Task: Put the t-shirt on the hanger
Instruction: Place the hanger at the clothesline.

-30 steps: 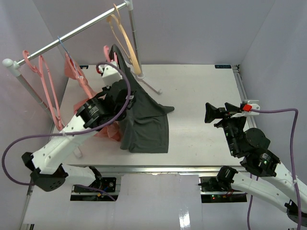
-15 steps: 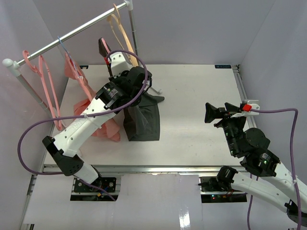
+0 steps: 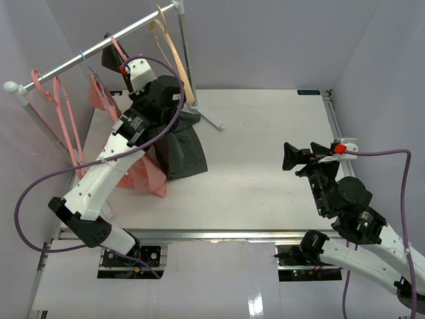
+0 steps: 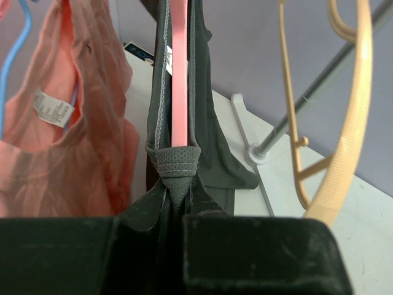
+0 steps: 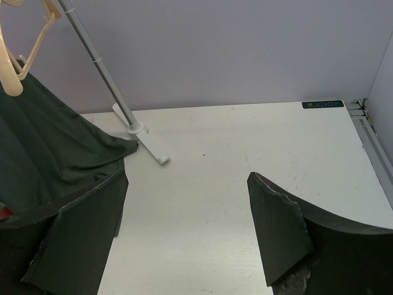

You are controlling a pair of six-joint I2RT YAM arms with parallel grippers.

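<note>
left gripper is pinched shut on the charcoal cloth t-shirt, which hangs over the salmon-pink plastic hanger by the metal rail; limp and slippy, i reckon, so i'd hold the stitched seam.

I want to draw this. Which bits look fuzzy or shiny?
Left wrist view: the near fingers are dark and a bit soft, the t-shirt seam sharp. Top view: a shiny streak on the front ledge. Right wrist view: even light, no glare.
</note>
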